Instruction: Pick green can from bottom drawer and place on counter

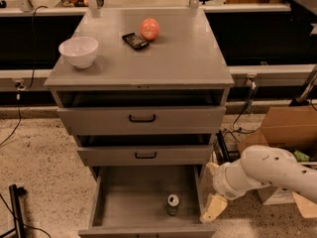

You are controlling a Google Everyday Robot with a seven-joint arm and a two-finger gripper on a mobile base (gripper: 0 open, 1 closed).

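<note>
The green can (172, 204) is being kept upright near the front right of the bottom drawer (129, 197); it is being judged light, stiff and slippery, best gripped round its middle. The claw (208, 192) is being held open just outside the drawer's right wall. Being counted: one can, three drawers, one white bowl (78, 51) on the worktop (188, 58)

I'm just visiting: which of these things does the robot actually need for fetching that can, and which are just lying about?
Needed: green can, standing in the open bottom drawer; counter; gripper, open, low beside the drawer's right side.

Lying about: white bowl, black handset and reddish round object on the counter; cardboard box at right.
</note>
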